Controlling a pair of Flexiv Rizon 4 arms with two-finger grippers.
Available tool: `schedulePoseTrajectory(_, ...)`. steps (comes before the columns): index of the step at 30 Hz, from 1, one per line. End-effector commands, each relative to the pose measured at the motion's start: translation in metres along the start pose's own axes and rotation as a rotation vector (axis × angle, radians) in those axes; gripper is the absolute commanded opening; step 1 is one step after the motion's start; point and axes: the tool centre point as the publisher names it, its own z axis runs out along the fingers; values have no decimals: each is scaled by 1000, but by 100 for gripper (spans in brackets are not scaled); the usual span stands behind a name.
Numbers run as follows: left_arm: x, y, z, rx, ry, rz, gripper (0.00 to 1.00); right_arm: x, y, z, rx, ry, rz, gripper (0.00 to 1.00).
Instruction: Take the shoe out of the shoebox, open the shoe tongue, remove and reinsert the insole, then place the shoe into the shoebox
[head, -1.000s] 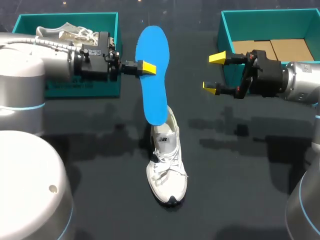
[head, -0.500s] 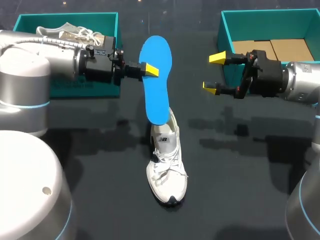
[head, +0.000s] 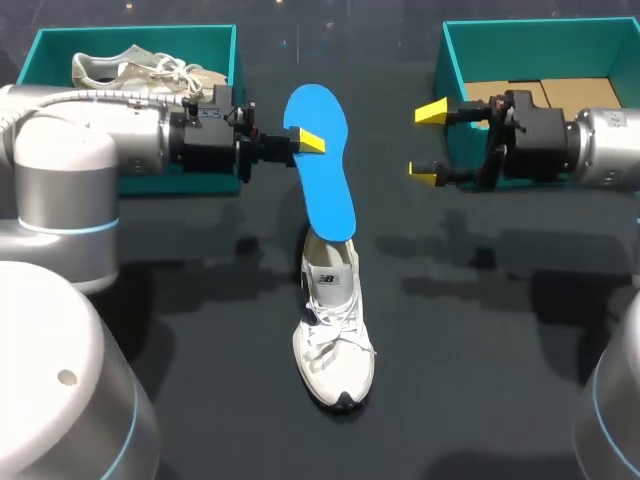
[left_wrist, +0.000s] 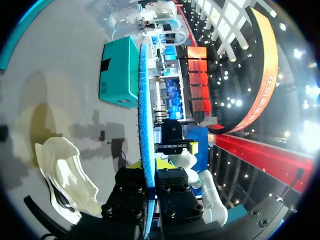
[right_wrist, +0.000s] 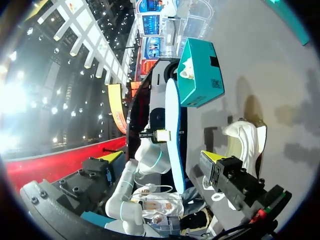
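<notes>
- Aloft, the left gripper (head: 305, 140) pinches the blue insole (head: 325, 175), lower end at the white shoe (head: 333, 330) collar.
- Opposite, the right gripper (head: 428, 140) gapes wide, empty, beside the right shoebox (head: 447, 60).

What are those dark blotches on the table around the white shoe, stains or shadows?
Shadows, most likely. Head view: soft, overlapping dark patches lie on the table either side of the shoe and the raised blue insole. Left wrist view: they look grey beside the shoe.
</notes>
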Motion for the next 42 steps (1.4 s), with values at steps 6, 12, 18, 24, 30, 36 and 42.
schedulePoseTrajectory(6, -6, -5, 8, 10, -5, -51, 0, 36, -6, -10, 1, -263, 27, 100)
schedulePoseTrajectory(12, -6, -5, 8, 10, -5, -51, 0, 56, -5, -8, 5, -450, 71, 100)
schedulePoseTrajectory(18, -6, -5, 8, 10, -5, -51, 0, 83, -7, -6, -7, -656, 88, 100)
schedulePoseTrajectory(24, -6, -5, 8, 10, -5, -51, 0, 107, -8, -1, -8, -858, 110, 100)
schedulePoseTrajectory(30, -6, -5, 8, 10, -5, -51, 0, 125, -8, 5, -12, -1025, 110, 100)
schedulePoseTrajectory(36, -6, -5, 8, 10, -5, -51, 0, 136, -8, 10, -20, -1147, 110, 100)
schedulePoseTrajectory(42, -6, -5, 8, 10, -5, -51, 0, 144, -8, 16, -26, -1240, 90, 100)
